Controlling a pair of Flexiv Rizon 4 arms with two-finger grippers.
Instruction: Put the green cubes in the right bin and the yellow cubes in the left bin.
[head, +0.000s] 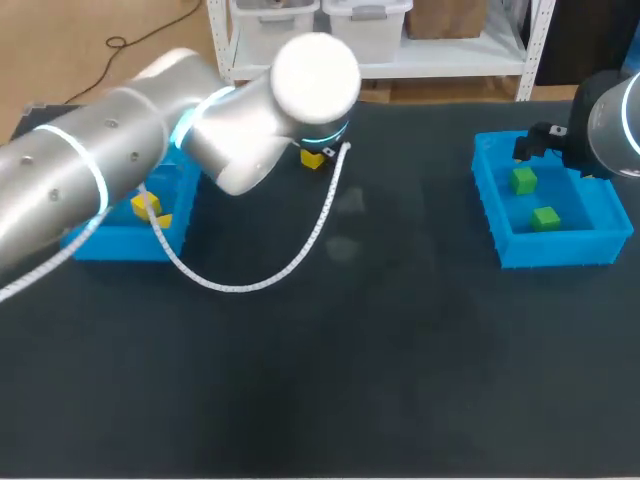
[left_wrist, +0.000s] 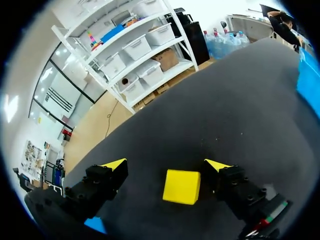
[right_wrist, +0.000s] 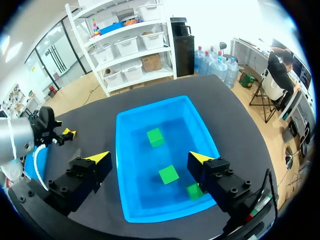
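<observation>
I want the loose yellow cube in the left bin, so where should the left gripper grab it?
By its two opposite side faces, coming down at a slant from above. The yellow cube lies flat on the table with nothing against its sides, and it sits between the open fingers of the left gripper.
</observation>
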